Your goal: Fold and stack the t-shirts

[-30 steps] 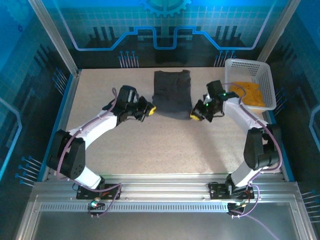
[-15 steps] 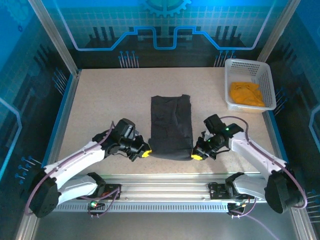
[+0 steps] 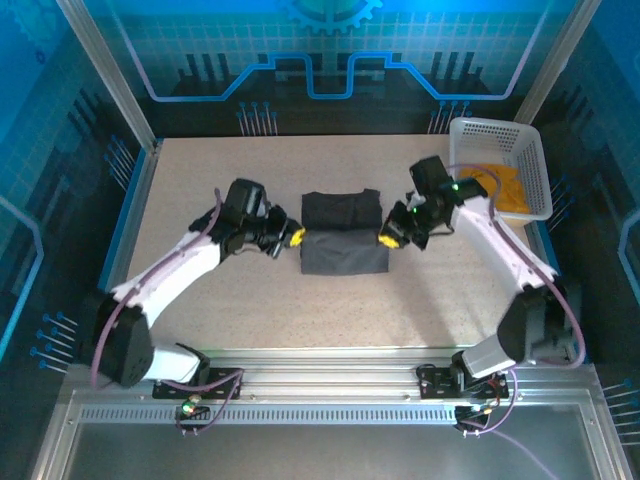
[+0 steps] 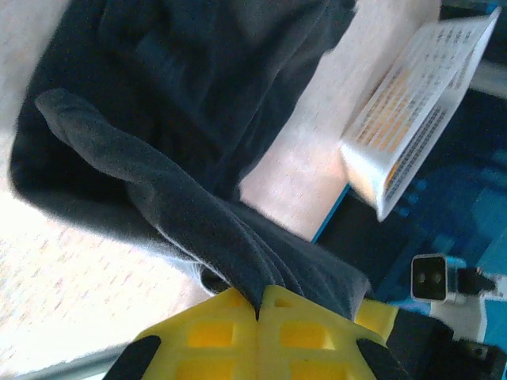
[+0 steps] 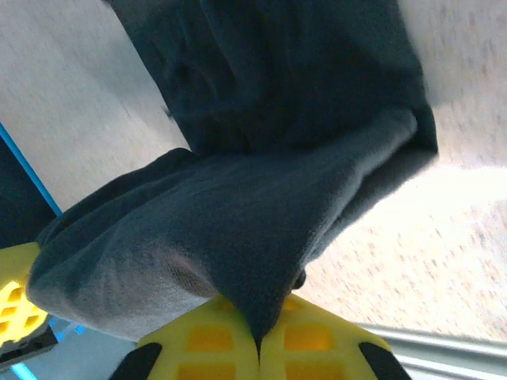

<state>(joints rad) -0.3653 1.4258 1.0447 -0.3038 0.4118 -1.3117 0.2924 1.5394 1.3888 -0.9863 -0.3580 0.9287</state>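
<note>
While grey t-shirt (image 3: 343, 252) bridges left tool (image 3: 293, 237), right tool (image 3: 385, 238), corners probably pinched.

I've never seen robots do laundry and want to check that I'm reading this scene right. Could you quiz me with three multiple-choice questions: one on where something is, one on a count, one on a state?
1. Where is the orange-yellow t-shirt?
A. draped over an arm
B. in the white basket
C. on the floor

2. How many end effectors pinch the dark grey t-shirt?
A. none
B. one
C. two

3. How does the dark grey t-shirt lie?
A. spread flat at full length
B. partly doubled over on itself
C. bunched into a ball

Answers:
1 B: orange cloth shows inside the lattice walls.
2 C: the left end effector and the right end effector are each shut on grey cloth at opposite sides.
3 B: the pinched edge is drawn back over the layer beneath.
</note>
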